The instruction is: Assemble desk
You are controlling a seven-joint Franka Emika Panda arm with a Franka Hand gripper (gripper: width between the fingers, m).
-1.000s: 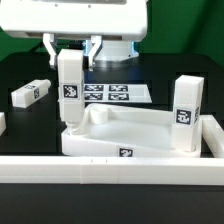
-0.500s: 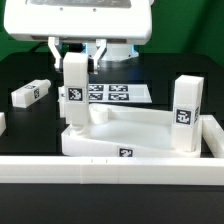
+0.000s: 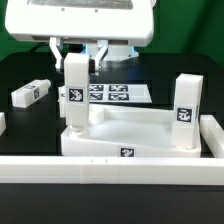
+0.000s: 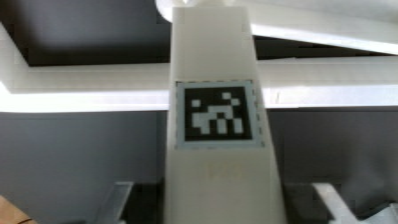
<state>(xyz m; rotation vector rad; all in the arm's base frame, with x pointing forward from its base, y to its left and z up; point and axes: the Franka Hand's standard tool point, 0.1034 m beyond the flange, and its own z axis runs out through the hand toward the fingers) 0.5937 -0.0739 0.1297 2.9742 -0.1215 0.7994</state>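
Exterior view has the white tabletop (image 3: 135, 128) sitting rim-up on the black counter (image 3: 170, 70), just behind a long white border bar (image 3: 60, 168) that runs along the front. One leg block (image 3: 74, 92) stands upright at the tabletop's corner on the exterior view's left, with its tag facing the camera and its bottom end down at the socket there. The jaws hang around its top end, one on each side. The leg is gripped between the fingers.

Wrist view backs that up: the same leg block (image 4: 217, 110) fills the middle with its tag showing, and the fingers (image 4: 326, 200) sit on either side, closed on it.

A second leg (image 3: 187, 112) stands upright at the tabletop's corner on the exterior view's right. A third leg (image 3: 32, 93) lies flat on the counter, well off to the exterior view's left of the tabletop. The marker board (image 3: 118, 95) lies flat behind the tabletop.
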